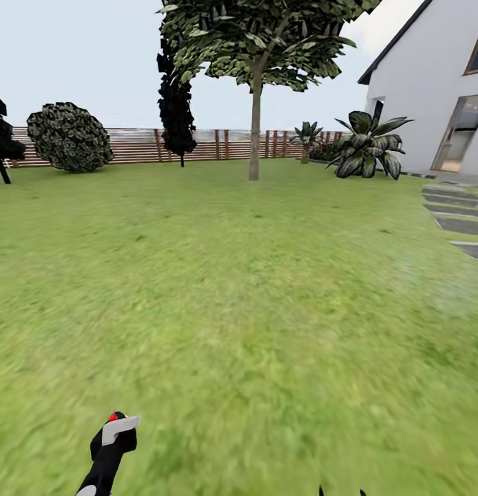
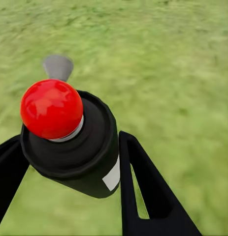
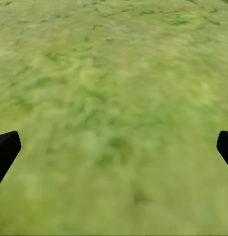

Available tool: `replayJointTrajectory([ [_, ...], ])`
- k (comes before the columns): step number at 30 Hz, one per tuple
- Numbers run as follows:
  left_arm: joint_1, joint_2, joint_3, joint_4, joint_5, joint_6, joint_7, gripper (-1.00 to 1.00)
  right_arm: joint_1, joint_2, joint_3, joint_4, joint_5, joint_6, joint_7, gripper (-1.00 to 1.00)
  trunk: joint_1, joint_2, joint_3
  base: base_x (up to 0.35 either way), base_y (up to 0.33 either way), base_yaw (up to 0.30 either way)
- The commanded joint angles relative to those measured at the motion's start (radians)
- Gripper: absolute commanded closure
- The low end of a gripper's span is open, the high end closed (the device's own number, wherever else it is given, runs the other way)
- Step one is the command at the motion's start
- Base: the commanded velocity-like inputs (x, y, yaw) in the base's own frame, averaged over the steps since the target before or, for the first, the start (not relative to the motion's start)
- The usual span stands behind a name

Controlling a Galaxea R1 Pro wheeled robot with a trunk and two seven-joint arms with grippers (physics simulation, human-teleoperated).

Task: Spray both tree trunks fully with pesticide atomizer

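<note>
The pesticide atomizer is a black bottle with a red ball top and a grey nozzle, and my left gripper is shut on its body. In the head view the atomizer sits low at the left above the lawn. One tree with a slim tan-grey trunk and a light green crown stands far ahead across the grass. My right gripper is open over bare lawn, its black fingertips at the view's edges.
A brown slat fence runs along the back with a round bush and a dark narrow tree. A white house, broad-leaf plants and grey stepping slabs lie to the right.
</note>
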Motion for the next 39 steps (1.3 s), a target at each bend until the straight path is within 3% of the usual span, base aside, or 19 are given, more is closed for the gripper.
replayJointTrajectory([
  [1, -0.001, 0.0, -0.001, 0.001, 0.005, -0.003, -0.001, 1.0, 0.0, 0.0, -0.006, 0.0, 0.005, -0.002, 0.0, -1.0, 0.0, 0.0, -0.001, 0.338, 0.0, 0.0],
  [39, 0.001, -0.001, -0.001, 0.002, 0.005, -0.003, -0.001, 1.0, 0.0, 0.0, -0.006, 0.0, 0.005, -0.002, 0.0, -1.0, 0.0, 0.0, -0.001, 0.338, 0.0, 0.0],
])
